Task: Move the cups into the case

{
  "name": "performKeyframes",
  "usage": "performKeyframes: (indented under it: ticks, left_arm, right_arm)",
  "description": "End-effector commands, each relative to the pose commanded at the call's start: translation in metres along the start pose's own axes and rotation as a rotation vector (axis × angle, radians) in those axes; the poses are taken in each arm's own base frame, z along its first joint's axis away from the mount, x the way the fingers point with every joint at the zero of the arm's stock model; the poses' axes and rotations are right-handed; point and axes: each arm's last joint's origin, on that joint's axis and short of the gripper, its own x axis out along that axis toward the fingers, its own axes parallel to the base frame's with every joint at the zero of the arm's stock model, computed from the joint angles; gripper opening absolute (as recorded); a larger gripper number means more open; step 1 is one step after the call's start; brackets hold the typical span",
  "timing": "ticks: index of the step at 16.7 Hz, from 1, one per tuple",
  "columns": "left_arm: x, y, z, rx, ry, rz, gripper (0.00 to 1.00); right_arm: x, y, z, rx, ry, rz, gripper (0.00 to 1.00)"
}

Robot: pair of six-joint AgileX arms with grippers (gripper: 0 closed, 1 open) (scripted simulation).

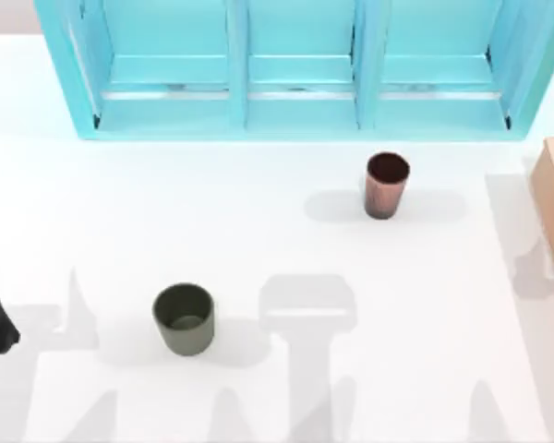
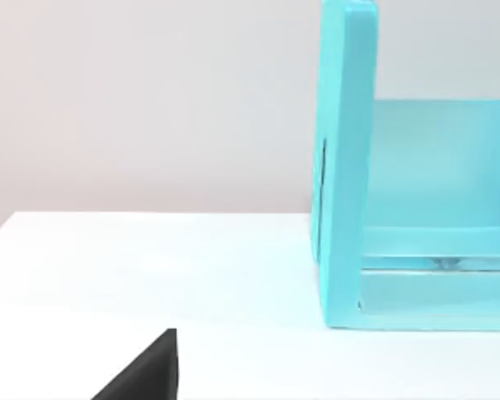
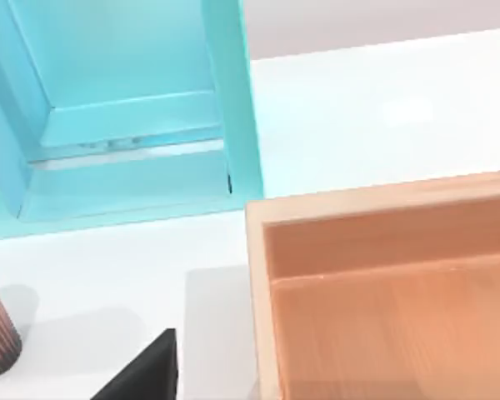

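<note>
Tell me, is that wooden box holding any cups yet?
Not as far as shown. Both cups stand upright on the white table: the olive green cup and the coppery cup. The visible part of the wooden box is bare.

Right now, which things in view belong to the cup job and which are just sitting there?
In the job:
- coppery cup, upright on the table
- olive green cup, upright on the table
- tan wooden case, at the table's right edge

Just there:
- turquoise shelf unit, along the back

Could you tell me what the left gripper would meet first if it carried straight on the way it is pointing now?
Probably the turquoise shelf unit; bare white table lies before it, though depth is unclear.
</note>
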Motion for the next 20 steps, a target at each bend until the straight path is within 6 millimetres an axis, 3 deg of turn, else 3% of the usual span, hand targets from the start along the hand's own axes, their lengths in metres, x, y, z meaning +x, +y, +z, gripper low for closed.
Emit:
performKeyframes:
  ticks: [2,4,8,11,14,17,20]
  left_arm:
    - [0.0,0.0,0.0,0.0,0.0,0.0,1.0]
    - [0.0,0.0,0.0,0.0,0.0,0.0,1.0]
    - [0.0,0.0,0.0,0.0,0.0,0.0,1.0]
    - [0.0,0.0,0.0,0.0,0.0,0.0,1.0]
    - [0.0,0.0,0.0,0.0,0.0,0.0,1.0]
    - [0.0,0.0,0.0,0.0,0.0,0.0,1.0]
    - [0.0,0.0,0.0,0.0,0.0,0.0,1.0]
  right_arm:
    - [0.013,0.006,0.036,0.025,0.153,-0.025,1.0]
    - [0.039,0.015,0.068,0.039,0.329,-0.052,1.0]
    - [0.121,0.043,0.113,0.031,0.673,-0.098,1.0]
    - [0.191,0.077,0.113,-0.006,0.898,-0.125,1.0]
    - [0.241,0.12,0.097,-0.054,1.044,-0.13,1.0]
    - [0.265,0.163,0.083,-0.093,1.095,-0.108,1.0]
    - [0.272,0.196,0.075,-0.116,1.093,-0.071,1.0]
